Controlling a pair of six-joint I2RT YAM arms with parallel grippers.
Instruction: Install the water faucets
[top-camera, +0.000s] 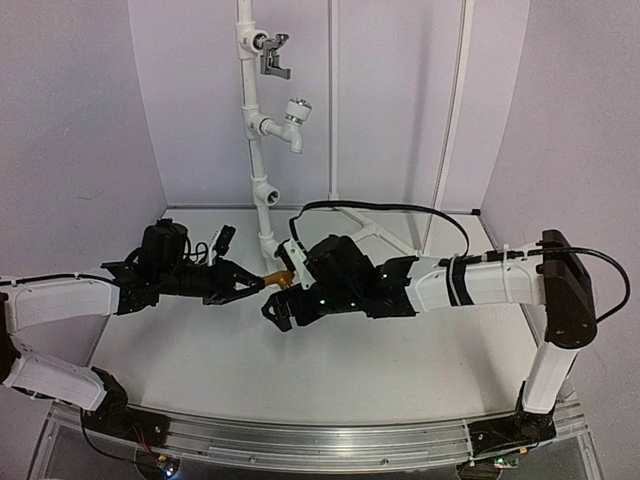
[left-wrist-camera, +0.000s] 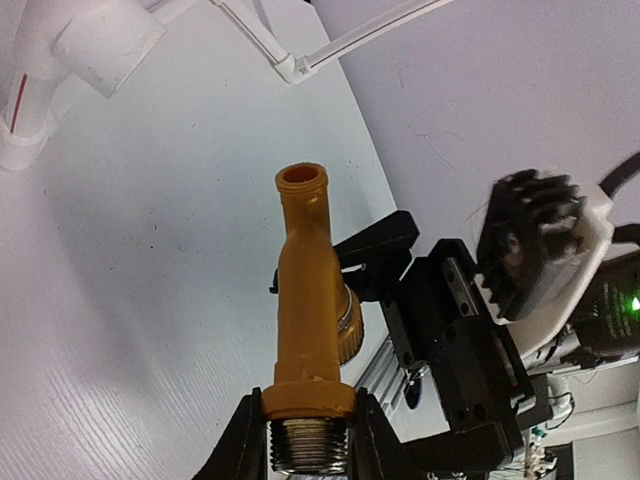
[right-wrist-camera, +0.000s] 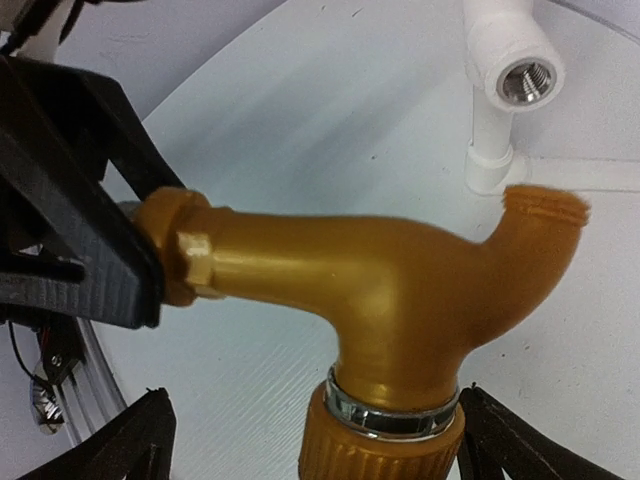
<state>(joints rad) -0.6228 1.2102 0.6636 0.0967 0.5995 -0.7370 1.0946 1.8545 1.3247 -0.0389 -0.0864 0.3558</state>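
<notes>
Partly done: chrome tap (top-camera: 274, 55) and white tap (top-camera: 293, 118) already on the pipe stand (top-camera: 262, 180) at the far edge of the tabletop (top-camera: 200, 350). Golden-brass tap (right-wrist-camera: 380, 290) not yet fitted: clamped in left tool (left-wrist-camera: 307, 440) above mid-tabletop, right tool (right-wrist-camera: 318, 420) spread wide around its knob.

Left arm (top-camera: 60, 300): enters at lower left of the top view, forearm about level, reaching right toward centre. Left gripper (top-camera: 250, 284) points right. In its wrist view, bottom centre, both fingers (left-wrist-camera: 240, 445) are clamped on the threaded end of the golden-brass tap (left-wrist-camera: 305, 300).

Right arm (top-camera: 480, 280): upright link at lower right, elbow bent, forearm level, reaching left. Right gripper (top-camera: 283, 298) sits close to the left one at frame centre. In its wrist view the fingers (right-wrist-camera: 135, 440) stand spread in the bottom corners, either side of the tap's knob, with gaps showing.
</notes>
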